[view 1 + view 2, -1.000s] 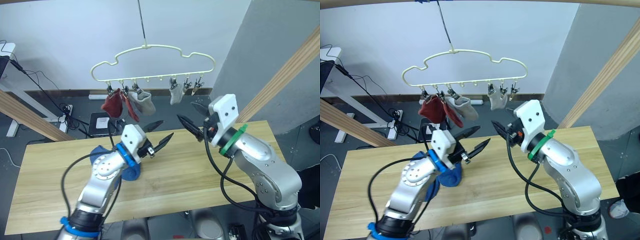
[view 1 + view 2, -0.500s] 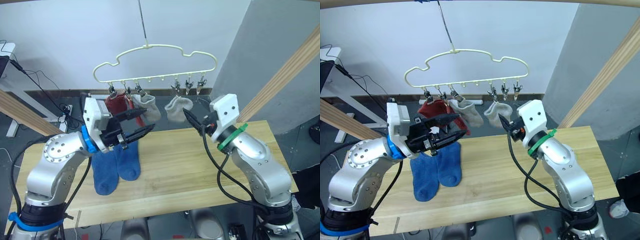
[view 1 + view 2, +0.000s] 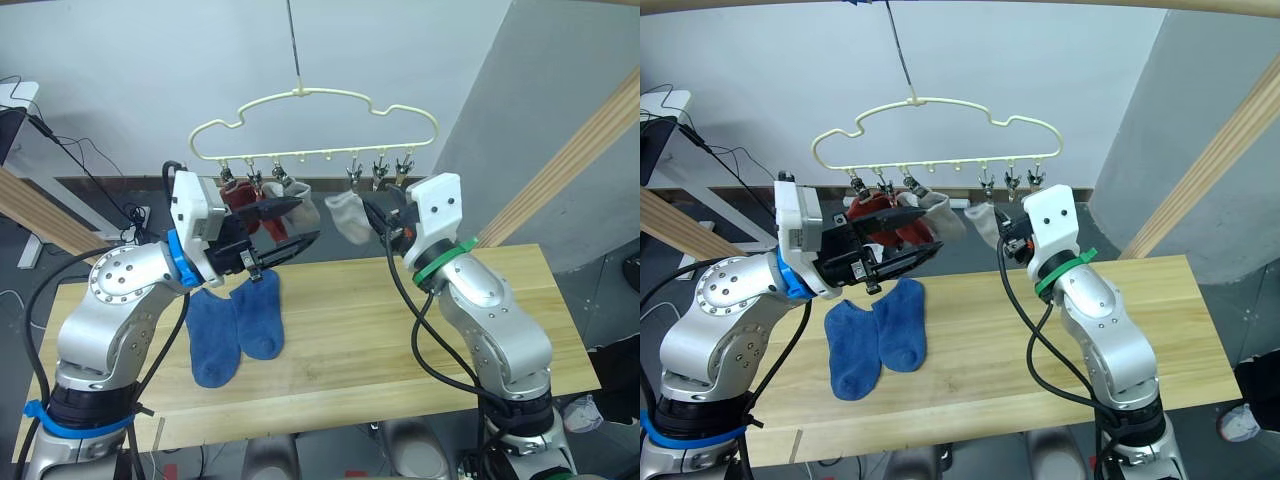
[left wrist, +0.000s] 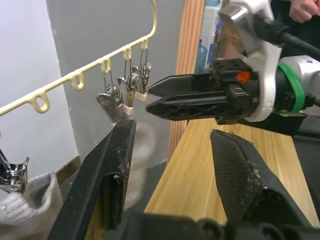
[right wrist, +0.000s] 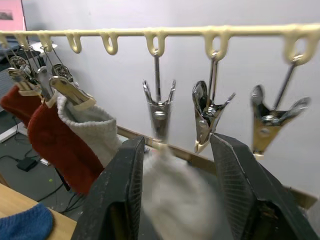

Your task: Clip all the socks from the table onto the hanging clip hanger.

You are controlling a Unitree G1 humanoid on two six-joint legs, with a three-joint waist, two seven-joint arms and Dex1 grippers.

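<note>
Reaching up under the clip hanger (image 3: 315,125), my right gripper (image 5: 175,200) holds its fingers apart just short of the clipped end of a light grey sock (image 5: 175,205) that hangs from the fourth clip (image 5: 159,107). That sock's long axis runs straight down from the clip past the gap between my fingers. My left gripper (image 3: 285,230), also spread open and holding nothing, points across toward the same spot from the other side. Two blue socks (image 3: 238,322) lie flat side by side on the table (image 3: 400,330), below and nearer my left arm, so I judge that arm better placed to fetch them. Two clips (image 5: 240,117) stand bare past the grey sock. Seen from my right wrist, two rust red socks (image 5: 50,140) and another grey sock (image 5: 92,135) hang clipped; from my head, both arms and the table lie in one sweep.
</note>
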